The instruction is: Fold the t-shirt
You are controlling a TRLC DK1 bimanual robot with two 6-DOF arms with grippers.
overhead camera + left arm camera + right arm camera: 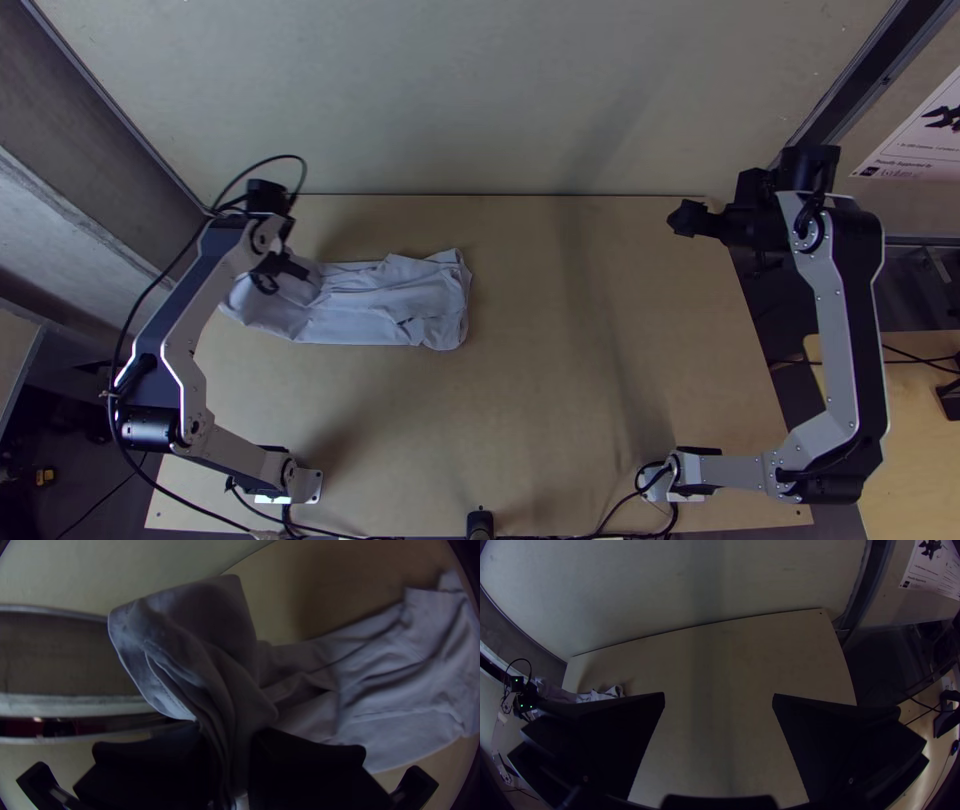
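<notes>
Shirt [390, 305], clamped in left gripper [230, 740], could be unfolded by a hard pull; right gripper [718, 693] is spread apart.

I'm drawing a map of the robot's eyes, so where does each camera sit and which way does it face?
Top view: high over the near edge of the table, looking steeply down; it shows the left arm and right arm.
Left wrist view: on the left arm's wrist, looking past its own left fingers, which pinch the t-shirt.
Right wrist view: on the right arm's wrist, looking across the table past its own spread right fingers.
Top and right wrist views share the left arm and t-shirt.
</notes>
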